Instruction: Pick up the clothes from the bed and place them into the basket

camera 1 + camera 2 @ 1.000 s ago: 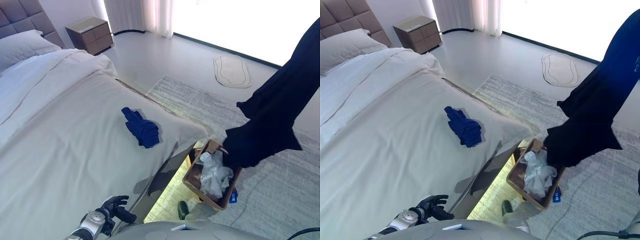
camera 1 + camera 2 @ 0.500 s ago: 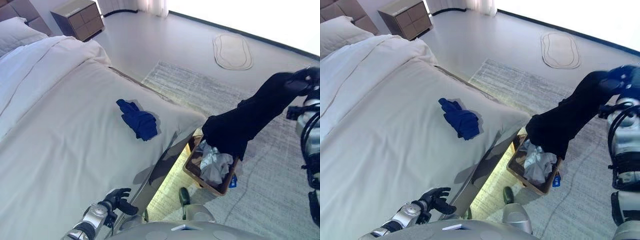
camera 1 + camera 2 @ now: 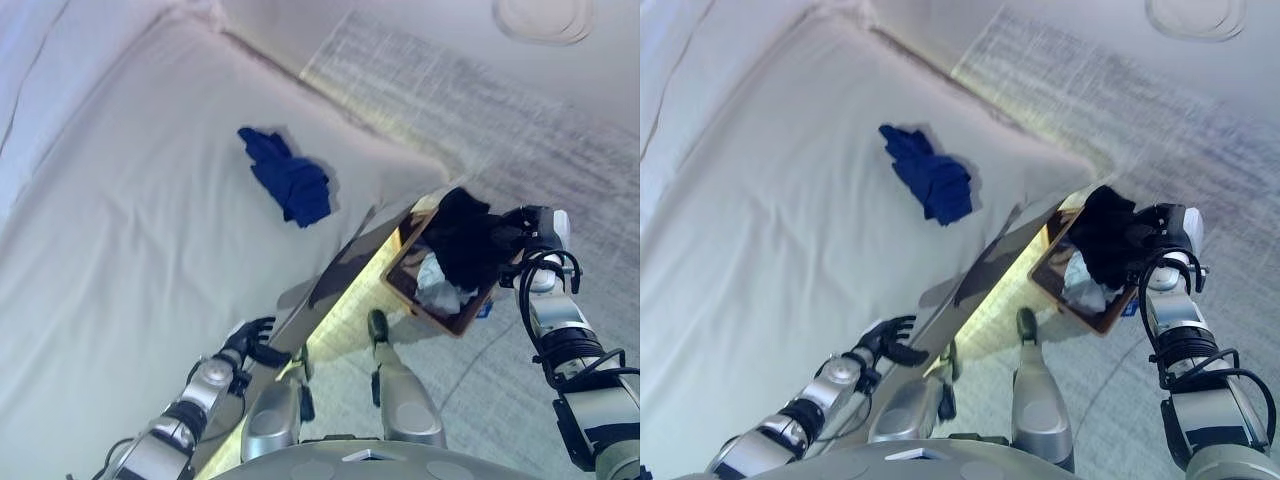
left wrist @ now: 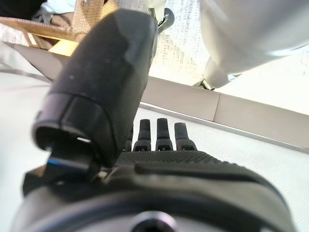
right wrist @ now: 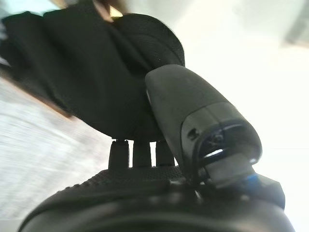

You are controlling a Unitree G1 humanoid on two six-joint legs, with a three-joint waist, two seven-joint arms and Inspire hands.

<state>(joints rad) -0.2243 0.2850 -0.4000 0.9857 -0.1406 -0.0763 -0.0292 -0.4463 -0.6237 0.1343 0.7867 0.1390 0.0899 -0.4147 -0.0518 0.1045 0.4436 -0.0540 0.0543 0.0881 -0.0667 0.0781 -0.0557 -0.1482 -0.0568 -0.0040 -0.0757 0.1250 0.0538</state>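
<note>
A crumpled blue garment [image 3: 290, 185] lies on the white bed [image 3: 120, 250] near its foot corner. The brown basket [image 3: 425, 310] stands on the floor beside the bed, with pale clothes [image 3: 438, 288] in it. My right hand [image 3: 527, 226] is shut on a black garment [image 3: 468, 240], which hangs down into the basket. In the right wrist view the thumb [image 5: 193, 121] pinches the black cloth [image 5: 82, 82] against the fingers. My left hand [image 3: 250, 345] is open and empty, low by the bed's side edge; its straight fingers [image 4: 159, 135] show in the left wrist view.
A grey patterned rug [image 3: 560, 150] lies under the basket and beyond it. A pale round mat [image 3: 540, 15] lies on the floor at the far side. A lit strip [image 3: 350, 300] runs under the bed's side.
The camera has tilted down. My right hand has come down from high on the right, and the black garment has sunk into the basket. The blue garment has not moved.
</note>
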